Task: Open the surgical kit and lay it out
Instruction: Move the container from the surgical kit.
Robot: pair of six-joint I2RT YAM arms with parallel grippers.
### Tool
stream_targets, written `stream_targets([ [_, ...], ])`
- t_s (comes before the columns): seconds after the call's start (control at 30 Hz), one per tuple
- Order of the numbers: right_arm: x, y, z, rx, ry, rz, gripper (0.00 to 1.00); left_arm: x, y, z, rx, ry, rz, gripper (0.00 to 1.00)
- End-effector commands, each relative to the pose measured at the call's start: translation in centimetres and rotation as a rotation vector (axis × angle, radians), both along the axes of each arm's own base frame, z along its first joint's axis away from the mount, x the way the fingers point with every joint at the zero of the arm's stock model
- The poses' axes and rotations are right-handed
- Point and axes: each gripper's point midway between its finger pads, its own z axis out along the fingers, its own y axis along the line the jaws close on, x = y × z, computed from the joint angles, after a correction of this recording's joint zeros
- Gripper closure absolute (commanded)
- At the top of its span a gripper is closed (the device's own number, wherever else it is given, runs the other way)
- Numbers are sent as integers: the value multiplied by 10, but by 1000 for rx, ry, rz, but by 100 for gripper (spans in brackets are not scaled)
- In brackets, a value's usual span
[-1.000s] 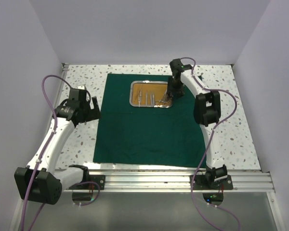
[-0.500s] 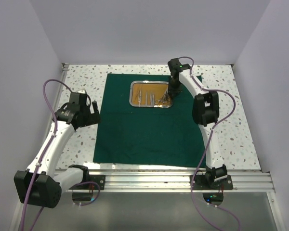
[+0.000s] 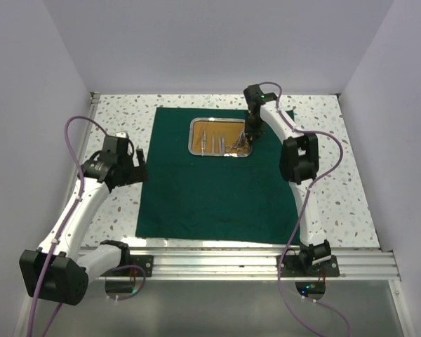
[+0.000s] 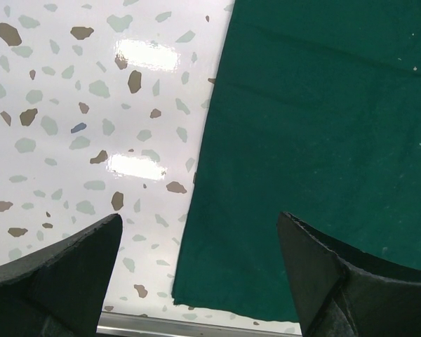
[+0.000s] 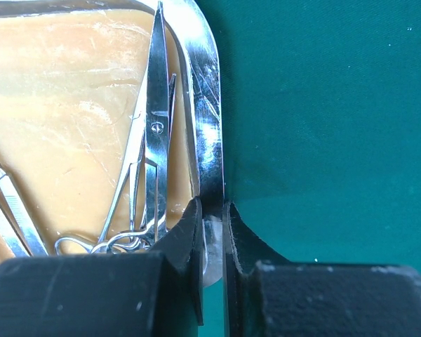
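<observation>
Surroundings: speckled surface (image 3: 323,182), metal rail (image 3: 231,263) along its near edge, pale walls (image 3: 28,70) left, right and behind.

Green cloth (image 3: 210,196) spread flat across the middle of the surface, near hem close to the rail. Tray (image 3: 191,137) on the far half of the cloth, tan lining (image 5: 70,105) facing up.

In the way at the grip point: scissors (image 5: 156,126) packed tight along the inside of the tray's right-hand rim, handle loops right beside the inner finger (image 5: 186,239). Several more slim silver tools (image 5: 7,203) further left on the lining, type not readable from the wrist view. Top view too small to sort the tools.

Right claw (image 5: 212,217): narrow, pinched onto the tray's right-hand rim. One finger inside over the lining, the other outside over the cloth, rim sandwiched between both. From above, sits at the tray's right-hand side.

Left claw (image 4: 198,217): wide, holding nothing. Hangs above the cloth's left edge, one finger over bare surface, the other over cloth. No contact with the cloth. Tray well apart from it, off to the right and further back.
</observation>
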Motion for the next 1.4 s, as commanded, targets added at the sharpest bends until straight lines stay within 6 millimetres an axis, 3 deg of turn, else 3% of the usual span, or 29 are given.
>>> stream_targets([
  [0.0,7,-25,6,-80,-23,-48,100,0,-3,4,-9,-31,-9,4],
  [0.33,12,-92,29,-92,-43,-168,100,-1,-6,6,-12,-46,-18,4],
  [0.5,13,-101,37,-89,-54,-164,100,8,-8,4,-11,-51,-19,4],
  [0.6,15,-97,37,-72,-52,-163,100,49,-18,15,-38,-140,-23,2],
  [0.63,15,-96,38,-70,-54,-161,100,77,-23,21,-40,-185,-34,1],
  [0.7,14,-94,35,-66,-48,-158,100,107,-29,21,-35,-201,-56,0],
  [0.73,14,-93,37,-65,-50,-158,100,132,-36,11,-29,-183,-85,0],
  [0.93,7,-88,40,-77,-42,-135,100,210,-61,-35,-38,-183,-211,0],
  [0.97,4,-89,38,-81,-35,-133,100,217,-63,-43,-42,-166,-215,1],
  [1.0,3,-89,38,-85,-33,-134,100,223,-66,-69,-49,-108,-220,1],
  [1.07,0,-91,39,-92,-29,-135,100,240,-81,-75,-94,-112,-256,2],
  [1.1,-1,-90,38,-92,-28,-133,100,244,-84,-92,-100,-85,-263,2],
  [1.2,-3,-91,39,-94,-20,-131,100,262,-98,-106,-101,-87,-285,2],
  [1.37,-5,-94,42,-114,-19,-119,100,264,-114,-133,-46,-10,-336,9],
])
